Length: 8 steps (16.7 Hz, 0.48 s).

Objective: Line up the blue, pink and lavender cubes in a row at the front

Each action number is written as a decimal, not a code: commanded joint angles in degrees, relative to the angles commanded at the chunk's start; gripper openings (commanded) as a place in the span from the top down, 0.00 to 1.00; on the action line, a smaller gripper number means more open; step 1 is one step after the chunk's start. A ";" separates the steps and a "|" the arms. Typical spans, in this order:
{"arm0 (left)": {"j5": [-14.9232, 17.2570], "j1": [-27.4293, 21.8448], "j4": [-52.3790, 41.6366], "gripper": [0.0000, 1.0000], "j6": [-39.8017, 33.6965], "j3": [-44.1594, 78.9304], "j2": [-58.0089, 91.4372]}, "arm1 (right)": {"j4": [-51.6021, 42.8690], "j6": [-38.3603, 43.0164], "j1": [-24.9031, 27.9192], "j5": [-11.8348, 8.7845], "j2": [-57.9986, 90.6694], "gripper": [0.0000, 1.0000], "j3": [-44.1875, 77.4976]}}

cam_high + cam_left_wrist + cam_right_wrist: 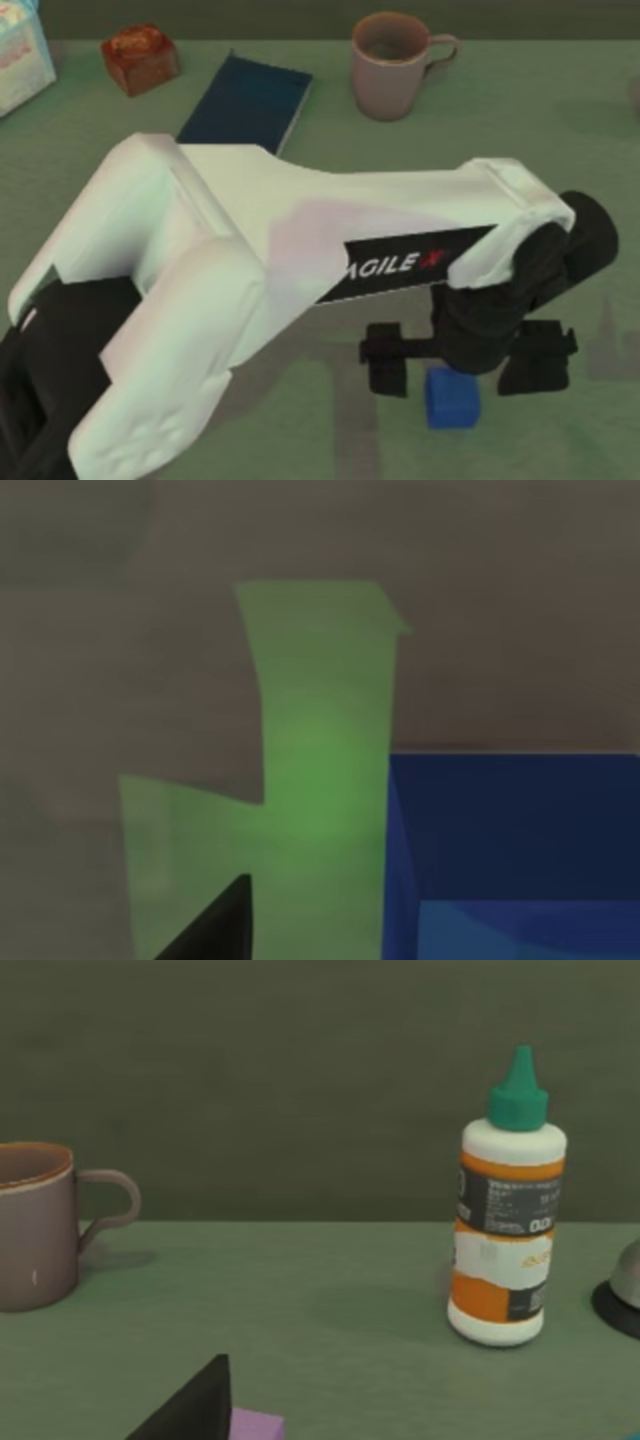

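Observation:
The small deep-blue cube (452, 397) sits on the green table near the front, right of centre. My left arm reaches across the table, and its gripper (463, 364) hangs open just above and behind the cube, one finger (388, 362) to the cube's left and the other (540, 358) to its right, neither touching it. In the left wrist view the blue cube (510, 850) fills the lower corner beside one dark fingertip (215, 932). My right arm is out of the top view; its wrist view shows a corner of the pinkish-mauve cube (256, 1426). The lavender cube is hidden.
At the back stand a reddish-orange patterned box (140, 58), a flat navy book (246, 102), a brown mug (390, 65) and a white carton (20, 65). The right wrist view shows an orange-and-white bottle (508, 1230) and a bell (625, 1285).

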 joint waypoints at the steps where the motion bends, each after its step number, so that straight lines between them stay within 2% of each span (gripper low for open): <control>1: 0.00 0.00 0.00 0.00 0.00 0.00 0.00 | 0.00 0.00 0.00 0.00 0.00 0.00 0.00; 5: 0.00 0.05 -0.20 0.00 0.02 0.20 -0.06 | 0.00 0.00 0.00 0.00 0.00 0.00 0.00; 8: -0.03 0.30 -4.38 0.00 -0.24 3.80 -0.73 | 0.00 0.00 0.00 0.00 0.00 0.00 0.00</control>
